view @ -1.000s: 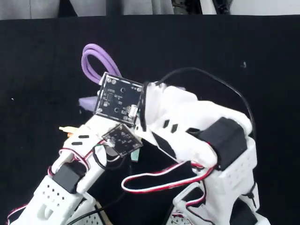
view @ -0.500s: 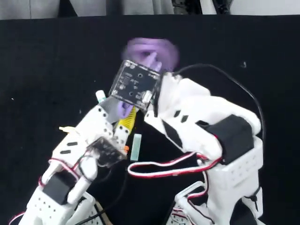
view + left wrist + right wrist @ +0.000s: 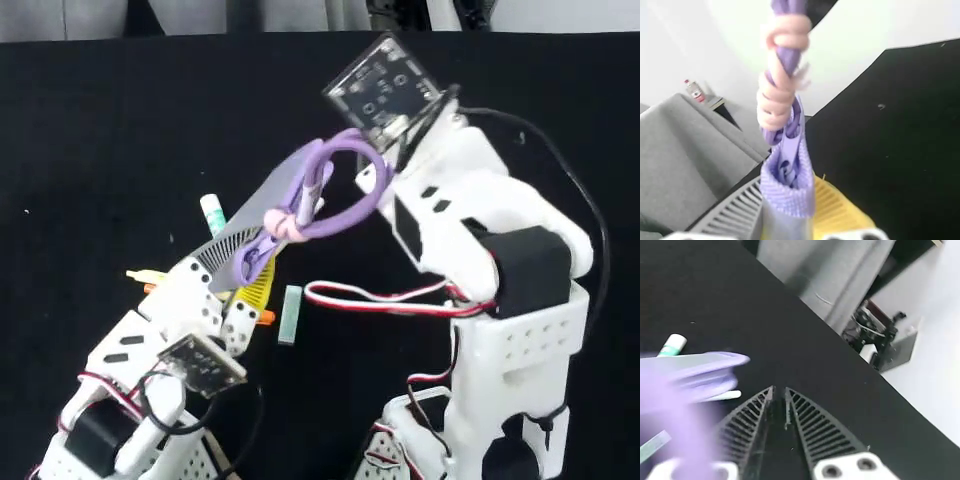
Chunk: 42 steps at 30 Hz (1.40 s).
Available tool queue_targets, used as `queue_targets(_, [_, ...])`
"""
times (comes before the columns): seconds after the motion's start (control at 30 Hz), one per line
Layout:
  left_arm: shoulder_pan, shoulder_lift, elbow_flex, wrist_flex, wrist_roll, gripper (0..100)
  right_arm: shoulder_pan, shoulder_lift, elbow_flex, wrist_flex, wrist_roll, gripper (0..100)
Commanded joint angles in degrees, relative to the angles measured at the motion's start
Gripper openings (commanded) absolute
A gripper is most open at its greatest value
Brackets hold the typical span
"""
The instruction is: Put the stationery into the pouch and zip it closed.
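Two grippers here, and they're doing very different things. My left gripper (image 3: 790, 187) is clamped on the pouch (image 3: 782, 170), purple checked fabric squeezed between the grey finger and the yellow one, and the pouch is lifted off the table. Its purple strap (image 3: 320, 165) runs up from there, with one pink knot (image 3: 285, 225) partway along, then opens into a loop right next to my right gripper (image 3: 779, 390). That one is held high and pinched nearly together, just a sliver of gap with nothing in it. I can't tell whether the loop is hooked over a finger or only hanging beside it.

Stationery count, all lying loose on the table outside the pouch: one tube with a white end and a green band below it, one pale green flat strip (image 3: 290, 315), one yellow piece (image 3: 140, 274), and two orange bits (image 3: 265, 317) partly hidden behind my left arm, so I can't name those. Any lettering on the tube is too small for me to read.

Surface is a black tablecloth (image 3: 100, 130). Behind its far edge hangs a grey curtain (image 3: 200, 15), with a white wall (image 3: 880, 25) beyond.
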Motion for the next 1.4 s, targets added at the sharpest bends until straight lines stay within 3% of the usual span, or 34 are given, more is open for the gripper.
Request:
queue_targets(0.0, [0.6,-0.5,-6.5,1.2,-0.2,3,2.6,-0.3,2.9,-3.6,-0.6,1.1])
queue_targets(0.3, [0.1,-0.5,-6.2,1.2,-0.2,3,7.0,-0.7,11.4,-6.9,-0.6,1.2])
queue_targets(0.43, [0.1,-0.5,-6.2,1.1,-0.2,3,4.4,-4.0,7.8,-1.6,-0.6,2.5])
queue_targets(0.5, [0.1,-0.5,-6.0,1.0,-0.2,3,2.3,-6.8,5.3,1.1,-0.7,7.8])
queue_targets(0.67, [0.0,-0.5,1.7,-10.9,-0.1,3,-6.7,-13.0,3.4,4.5,-4.8,21.9])
queue_targets(0.9, [0.0,-0.5,10.9,-26.9,-0.1,3,-19.3,-17.6,4.5,6.6,-13.3,22.2])
queue_targets(1.2, [-1.3,-0.5,12.9,-34.3,-0.5,3,-21.4,-19.4,13.8,-1.1,-19.2,22.4])
queue_targets(1.37, [-6.0,-0.5,19.5,-45.1,-0.2,3,-21.6,-19.4,16.8,0.0,-22.2,22.4])
